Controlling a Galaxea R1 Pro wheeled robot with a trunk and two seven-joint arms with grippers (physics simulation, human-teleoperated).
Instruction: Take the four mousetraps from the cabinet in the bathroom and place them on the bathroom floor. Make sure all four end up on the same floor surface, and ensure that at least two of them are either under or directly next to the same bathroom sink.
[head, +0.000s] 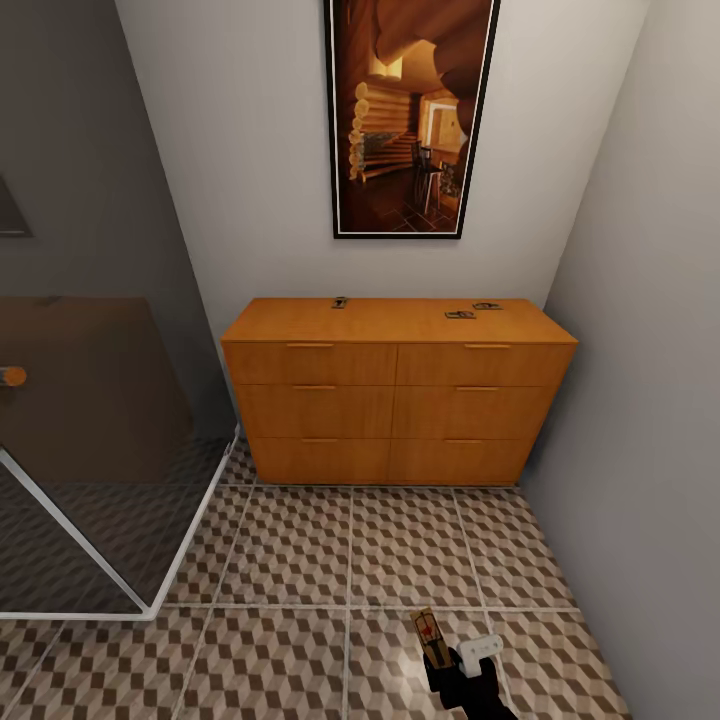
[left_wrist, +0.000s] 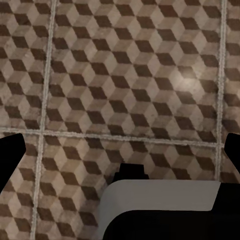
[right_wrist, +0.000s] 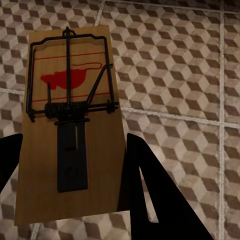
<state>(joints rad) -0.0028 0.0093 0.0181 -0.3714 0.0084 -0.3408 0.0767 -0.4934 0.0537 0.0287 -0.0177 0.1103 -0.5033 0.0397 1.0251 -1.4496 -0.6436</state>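
Right gripper (head: 437, 655), low in the head view, pinched one mousetrap (head: 430, 635) above the bathroom floor (head: 290, 560). Three more mousetraps lay on top of the cabinet (head: 395, 400): one (head: 340, 302) near the back edge, two (head: 460, 315) (head: 487, 306) close together toward its right end. A tall framed picture (head: 410, 115) hung above, a glass shower screen (head: 90, 450) stood at the left, a grey wall closed the right. From the left wrist view, the left gripper (left_wrist: 120, 150) had its dark fingers (left_wrist: 11, 150) spread wide over bare patterned tiles. From the right wrist view, the held trap's red mouse mark and wire bar showed plainly, black fingers (right_wrist: 145, 195) pressed against both long edges.
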